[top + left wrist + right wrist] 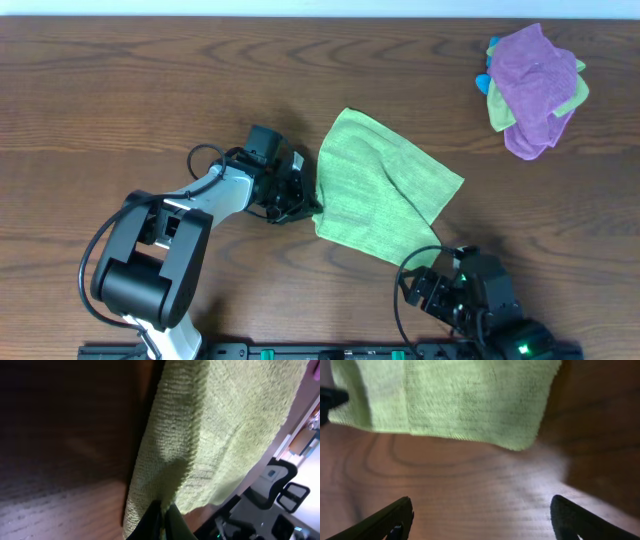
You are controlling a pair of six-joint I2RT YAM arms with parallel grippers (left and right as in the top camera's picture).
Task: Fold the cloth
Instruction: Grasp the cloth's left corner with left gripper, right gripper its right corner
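**Cloth-folding task at an early stage: one edge gripped, no clean fold made.**

Nearest the base, the right gripper (481, 522) hovers with its jaws spread wide and empty, just short of the near edge of the light lime-green square microfibre cloth (385, 205). The cloth lies mid-way across the dark wooden table (120, 90), slightly rumpled, one part lapped over. At its left edge the left gripper (305, 205) is clamped on the hem. Far right, well apart, a purple cloth (530, 85) lies bunched with a duller yellow-green cloth (577, 92). By judgement, the grasp is made; carrying the edge across and flattening remain.
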